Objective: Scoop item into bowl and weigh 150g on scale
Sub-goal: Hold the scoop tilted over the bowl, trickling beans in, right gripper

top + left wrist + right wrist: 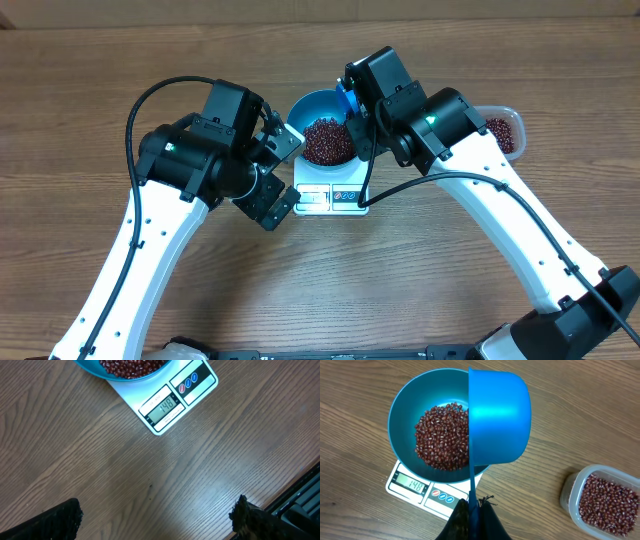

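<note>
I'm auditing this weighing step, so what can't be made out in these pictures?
- Overhead: the scale display is too small to read.
- Right wrist: the scoop hides its own inside behind its turned wall.
- Left wrist: the bowl is cut off by the top edge.
- Overhead: the right arm hides part of the tub.

We see a brown wood-grain table (90, 90) spreading beneath and all around the left claw (285, 177). Light falls evenly on it, leaving only soft shadows.

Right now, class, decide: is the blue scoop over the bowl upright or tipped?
Tipped. The scoop is turned sideways, rim toward the bowl; only its outer wall shows.
</note>
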Controlling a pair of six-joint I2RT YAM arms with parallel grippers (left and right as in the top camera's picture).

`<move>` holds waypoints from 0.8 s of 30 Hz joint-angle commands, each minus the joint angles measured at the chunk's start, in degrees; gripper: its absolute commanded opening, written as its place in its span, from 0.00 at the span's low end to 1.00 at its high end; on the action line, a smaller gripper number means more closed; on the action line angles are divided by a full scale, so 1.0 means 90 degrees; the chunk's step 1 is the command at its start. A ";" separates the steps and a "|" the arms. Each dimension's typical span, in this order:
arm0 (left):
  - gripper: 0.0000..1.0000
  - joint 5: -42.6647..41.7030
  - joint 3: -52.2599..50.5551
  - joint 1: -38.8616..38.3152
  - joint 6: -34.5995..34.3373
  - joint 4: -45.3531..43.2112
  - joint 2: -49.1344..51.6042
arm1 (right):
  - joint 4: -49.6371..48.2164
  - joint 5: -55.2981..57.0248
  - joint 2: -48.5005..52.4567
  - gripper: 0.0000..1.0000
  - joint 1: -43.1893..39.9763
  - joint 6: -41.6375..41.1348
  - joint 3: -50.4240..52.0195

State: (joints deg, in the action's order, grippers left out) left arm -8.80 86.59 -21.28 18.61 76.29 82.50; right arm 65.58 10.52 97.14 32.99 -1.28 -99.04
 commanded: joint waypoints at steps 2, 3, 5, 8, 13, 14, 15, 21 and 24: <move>1.00 -0.0097 -0.0022 0.0029 0.0143 -0.0005 -0.0085 | -0.0041 0.0158 0.0019 0.04 -0.0044 -0.0005 -0.0141; 1.00 -0.0097 -0.0022 0.0029 0.0143 -0.0005 -0.0085 | -0.0049 0.0165 0.0019 0.04 -0.0044 -0.0002 -0.0141; 1.00 -0.0097 -0.0022 0.0029 0.0143 -0.0005 -0.0085 | -0.0066 0.0117 0.0019 0.04 -0.0041 -0.0010 -0.0138; 1.00 -0.0100 -0.0022 0.0029 0.0143 -0.0005 -0.0085 | -0.0019 0.0168 0.0019 0.04 -0.0032 0.0000 -0.0138; 1.00 -0.0097 -0.0022 0.0029 0.0143 -0.0002 -0.0085 | -0.0022 0.0160 0.0019 0.04 -0.0032 -0.0005 -0.0138; 0.99 -0.0097 -0.0022 0.0029 0.0143 -0.0005 -0.0085 | -0.0019 0.0160 0.0019 0.04 -0.0032 -0.0002 -0.0138; 0.99 -0.0097 -0.0022 0.0029 0.0143 -0.0005 -0.0085 | -0.0022 0.0160 0.0019 0.04 -0.0032 -0.0005 -0.0138; 0.99 -0.0097 -0.0022 0.0029 0.0143 -0.0005 -0.0085 | -0.0022 0.0160 0.0019 0.04 -0.0032 -0.0005 -0.0138; 1.00 -0.0097 -0.0022 0.0029 0.0143 -0.0005 -0.0085 | -0.0022 0.0160 0.0019 0.04 -0.0032 -0.0005 -0.0138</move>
State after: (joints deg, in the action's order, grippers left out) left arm -8.80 86.59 -21.28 18.61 76.29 82.50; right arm 65.65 10.96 97.14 32.99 -1.28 -99.04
